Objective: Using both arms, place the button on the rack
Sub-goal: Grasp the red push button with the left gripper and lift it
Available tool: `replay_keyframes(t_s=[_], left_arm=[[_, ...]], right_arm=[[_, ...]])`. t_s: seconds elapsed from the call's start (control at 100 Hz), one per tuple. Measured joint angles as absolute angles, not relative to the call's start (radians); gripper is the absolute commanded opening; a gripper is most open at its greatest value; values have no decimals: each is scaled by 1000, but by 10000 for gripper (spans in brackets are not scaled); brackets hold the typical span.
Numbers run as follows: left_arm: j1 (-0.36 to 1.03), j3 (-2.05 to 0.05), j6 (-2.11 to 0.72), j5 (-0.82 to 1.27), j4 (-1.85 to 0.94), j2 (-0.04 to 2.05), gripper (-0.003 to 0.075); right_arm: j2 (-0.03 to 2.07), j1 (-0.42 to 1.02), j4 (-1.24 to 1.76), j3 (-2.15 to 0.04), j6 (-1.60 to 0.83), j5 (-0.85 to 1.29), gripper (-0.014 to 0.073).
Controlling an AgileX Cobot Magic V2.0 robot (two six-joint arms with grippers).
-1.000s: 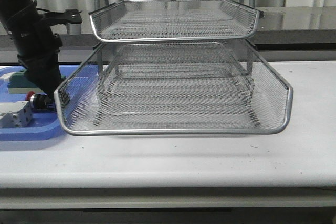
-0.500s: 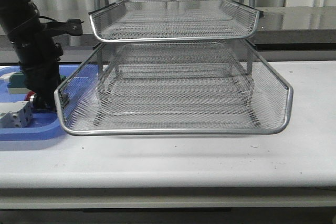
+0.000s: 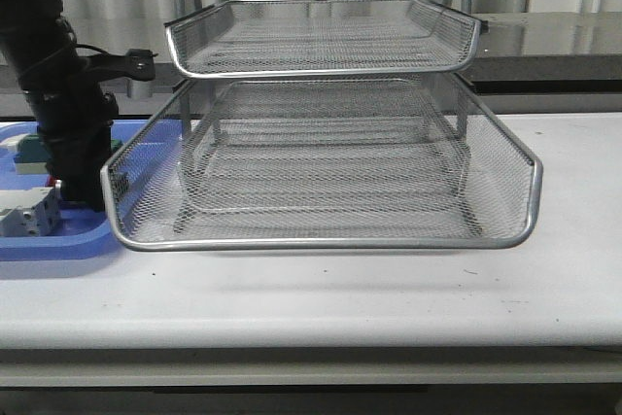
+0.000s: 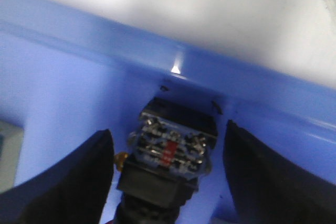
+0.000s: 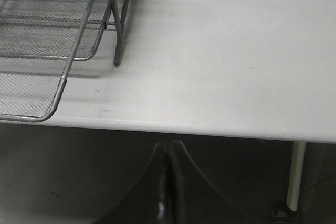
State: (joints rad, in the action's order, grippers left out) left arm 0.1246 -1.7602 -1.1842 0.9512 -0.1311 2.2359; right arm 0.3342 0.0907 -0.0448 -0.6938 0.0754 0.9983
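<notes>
Button (image 4: 170, 156) is lying ungrasped between my spread left gripper (image 4: 168, 174) fingers; rack (image 3: 321, 162) placement is remaining.

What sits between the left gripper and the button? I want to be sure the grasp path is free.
Nothing visible does. In the left wrist view the button lies in the blue tray between the open fingers of the left gripper, with a clear gap on each side.

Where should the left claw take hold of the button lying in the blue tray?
Across the button's black body, just behind the red-and-silver block, coming from above. It lies on its side in the blue tray, and the open left claw already straddles it.
</notes>
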Motion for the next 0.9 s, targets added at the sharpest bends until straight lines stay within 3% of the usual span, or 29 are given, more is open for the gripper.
replay_keyframes(t_s=[0.15,0.39,0.55,0.72,0.9], left_arm=[[125,-1760,-1184,949,-131,2242,403],[125,-1763,-1184,947,-131,2242,143],[125,-1784,-1184,965,-131,2244,34],[125,-1873,-1167,1063,-131,2248,-20],[113,-2045,-1103,1203,-131,2248,-20]], right_arm=[[334,91,-45,-694,75,998,-69],[334,91,-45,-694,75,998,-69],[334,91,-45,-694,75,998,-69],[334,91,-45,-694,75,998,-69],[334,91,-45,-694,75,998,-69]])
